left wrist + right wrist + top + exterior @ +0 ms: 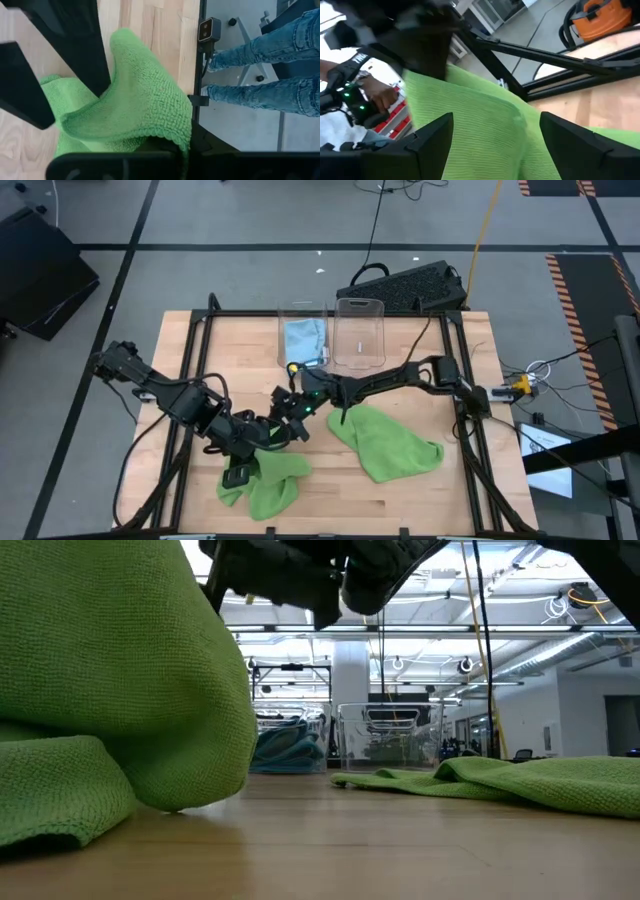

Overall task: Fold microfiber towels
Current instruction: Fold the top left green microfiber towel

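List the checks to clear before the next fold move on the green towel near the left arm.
1. Left end effector shut on the lifted green towel: ok.
2. Right end effector open, towel edge between its fingers: ok.
3. Second green towel clear of both arms: ok.
4. Blue towel inside a clear bin, out of the way: ok.
5. Towel corners aligned: cannot tell.

Bright even overhead light, soft shadows, blurred right-wrist foreground.

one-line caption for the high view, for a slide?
Left gripper lifts a lime green towel; open right gripper approaches it.
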Controlling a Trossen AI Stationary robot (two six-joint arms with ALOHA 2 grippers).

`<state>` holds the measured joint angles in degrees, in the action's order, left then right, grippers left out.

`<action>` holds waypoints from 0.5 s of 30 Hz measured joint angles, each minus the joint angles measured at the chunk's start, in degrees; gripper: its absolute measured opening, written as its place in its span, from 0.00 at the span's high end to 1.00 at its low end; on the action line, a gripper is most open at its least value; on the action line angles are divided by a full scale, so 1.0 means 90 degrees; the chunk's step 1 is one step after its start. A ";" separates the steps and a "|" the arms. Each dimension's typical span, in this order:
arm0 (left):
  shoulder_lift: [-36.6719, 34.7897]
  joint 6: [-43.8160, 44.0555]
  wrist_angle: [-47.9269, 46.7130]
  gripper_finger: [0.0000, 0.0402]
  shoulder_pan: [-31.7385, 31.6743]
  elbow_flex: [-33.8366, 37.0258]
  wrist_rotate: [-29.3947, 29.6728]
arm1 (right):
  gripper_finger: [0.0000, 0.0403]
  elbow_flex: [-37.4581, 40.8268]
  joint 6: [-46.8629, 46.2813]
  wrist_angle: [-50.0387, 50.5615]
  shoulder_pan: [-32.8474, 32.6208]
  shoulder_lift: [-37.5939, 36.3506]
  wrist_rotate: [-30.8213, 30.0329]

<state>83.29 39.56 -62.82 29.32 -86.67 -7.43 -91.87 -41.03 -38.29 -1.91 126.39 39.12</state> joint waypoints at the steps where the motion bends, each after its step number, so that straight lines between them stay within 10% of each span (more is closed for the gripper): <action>1: 0.0000 -0.0002 -0.0007 0.99 0.0000 0.0000 0.0002 | 0.29 -0.0022 0.0011 0.0006 -0.0008 0.0041 -0.0001; 15: 0.0000 -0.0162 -0.0018 0.99 0.0001 0.0000 0.0172 | 0.46 -0.0037 0.0319 0.0087 -0.0075 0.0124 -0.0673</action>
<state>83.29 38.10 -62.98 29.33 -86.67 -5.88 -92.20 -38.17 -37.51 -2.59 127.50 33.06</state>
